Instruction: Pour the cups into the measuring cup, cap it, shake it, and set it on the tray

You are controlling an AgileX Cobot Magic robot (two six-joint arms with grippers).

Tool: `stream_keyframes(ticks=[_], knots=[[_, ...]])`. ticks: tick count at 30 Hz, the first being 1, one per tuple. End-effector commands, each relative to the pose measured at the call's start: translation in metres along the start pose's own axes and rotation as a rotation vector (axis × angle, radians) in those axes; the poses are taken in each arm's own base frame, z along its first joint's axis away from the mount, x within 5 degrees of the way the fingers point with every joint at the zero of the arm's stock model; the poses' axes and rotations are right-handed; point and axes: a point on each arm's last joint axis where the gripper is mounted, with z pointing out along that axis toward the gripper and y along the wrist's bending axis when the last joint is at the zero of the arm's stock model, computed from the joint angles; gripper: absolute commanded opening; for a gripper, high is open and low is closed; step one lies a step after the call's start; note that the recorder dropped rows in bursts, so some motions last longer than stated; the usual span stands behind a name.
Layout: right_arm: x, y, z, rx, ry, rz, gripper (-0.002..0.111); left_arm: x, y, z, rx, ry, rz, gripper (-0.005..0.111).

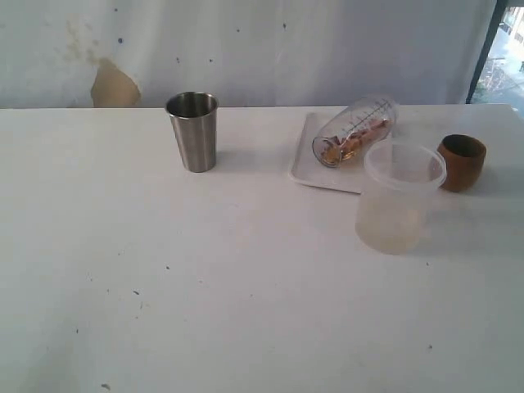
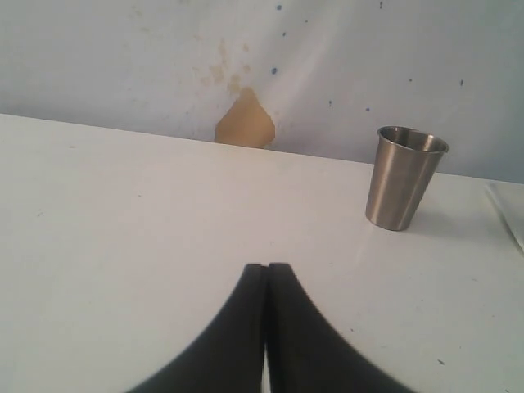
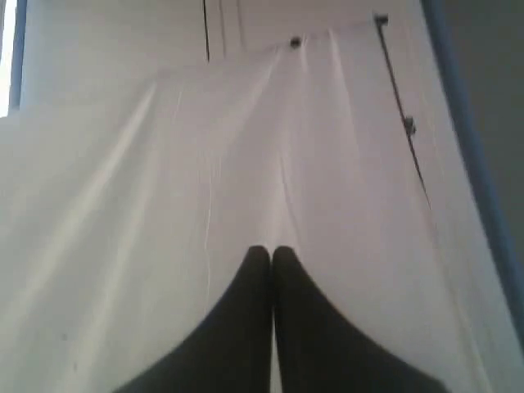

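Observation:
A steel tumbler [image 1: 193, 131] stands upright at the back middle of the white table; it also shows in the left wrist view [image 2: 404, 178]. The clear measuring cup [image 1: 357, 131], with brownish pieces inside and a black scale on its side, lies on its side on the white tray [image 1: 306, 160]. A reddish-brown wooden cup [image 1: 462, 162] stands at the far right. My left gripper [image 2: 268, 267] is shut with nothing in it, raised over bare table, well short of the tumbler. My right gripper [image 3: 271, 250] is shut and empty, facing a white curtain. Neither gripper appears in the exterior view.
A wide frosted plastic container [image 1: 399, 196] stands in front of the tray, partly hiding its near edge. A white curtain [image 1: 262, 49] with a tan patch [image 1: 113, 85] hangs behind the table. A corner of the tray [image 2: 509, 211] shows in the left wrist view.

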Motion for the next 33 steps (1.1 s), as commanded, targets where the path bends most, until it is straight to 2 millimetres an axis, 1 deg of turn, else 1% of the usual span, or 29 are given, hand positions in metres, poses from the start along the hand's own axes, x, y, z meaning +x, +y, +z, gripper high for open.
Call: stream_keyframes(ticks=[1, 2, 4, 5, 6, 7, 8, 10, 13, 14, 15, 16, 18, 20, 23, 24, 26, 30, 33], knots=[[-0.039, -0.004, 0.033, 0.135, 0.109, 0.092, 0.001, 0.000, 0.000, 0.000, 0.000, -0.015, -0.001, 0.000], [-0.046, -0.001, 0.053, 0.124, 0.220, 0.038, 0.006, 0.000, 0.000, 0.000, 0.000, -0.015, -0.001, 0.000], [-0.049, 0.004, 0.092, 0.097, 0.416, -0.011, 0.024, 0.000, 0.000, 0.000, 0.000, -0.015, -0.001, 0.000], [-0.045, 0.005, 0.111, 0.089, 0.519, -0.008, 0.035, 0.000, 0.000, 0.000, 0.000, -0.015, -0.001, 0.000], [-0.035, 0.005, 0.133, 0.079, 0.651, -0.009, 0.047, 0.000, 0.000, 0.000, 0.000, -0.015, -0.001, 0.000], [-0.025, 0.005, 0.148, 0.072, 0.759, -0.009, 0.051, 0.000, 0.000, 0.000, 0.000, -0.015, -0.001, 0.000], [-0.010, 0.004, 0.166, 0.062, 0.901, -0.032, 0.052, 0.000, 0.000, 0.000, 0.000, -0.015, -0.001, 0.000], [0.009, -0.002, 0.187, 0.063, 1.049, -0.094, 0.052, 0.000, 0.000, 0.000, 0.000, -0.015, -0.001, 0.000], [0.042, -0.019, 0.214, 0.148, 1.320, -0.218, 0.052, 0.000, 0.000, 0.000, 0.000, -0.015, -0.001, 0.000], [0.051, -0.028, 0.221, 0.200, 1.416, -0.277, 0.052, 0.000, 0.000, 0.000, 0.000, -0.015, -0.001, 0.000], [0.055, -0.034, 0.227, 0.252, 1.497, -0.329, 0.052, 0.000, 0.000, 0.000, 0.000, -0.015, -0.001, 0.000], [0.067, -0.043, 0.233, 0.304, 1.588, -0.391, 0.052, 0.000, 0.000, 0.000, 0.000, -0.015, -0.001, 0.000], [0.078, -0.048, 0.241, 0.358, 1.699, -0.402, 0.052, 0.000, 0.000, 0.000, 0.000, -0.015, -0.001, 0.000], [0.096, -0.048, 0.252, 0.325, 1.782, -0.361, 0.052, 0.000, 0.000, 0.000, 0.000, -0.015, 0.000, 0.000], [0.121, -0.041, 0.268, 0.208, 1.798, -0.279, 0.053, 0.000, 0.000, 0.000, 0.000, -0.015, 0.000, 0.000], [0.132, -0.040, 0.273, 0.191, 1.799, -0.243, 0.054, 0.000, 0.000, 0.000, 0.000, -0.015, 0.000, 0.000], [0.146, -0.039, 0.280, 0.176, 1.810, -0.193, 0.056, 0.000, 0.000, 0.000, 0.000, -0.015, 0.000, 0.000], [0.178, -0.042, 0.288, 0.166, 1.867, -0.165, 0.056, 0.000, 0.000, 0.000, 0.000, -0.015, 0.000, 0.000], [0.197, -0.046, 0.288, 0.168, 1.908, -0.160, 0.056, 0.000, 0.000, 0.000, 0.000, -0.015, 0.000, 0.000]])
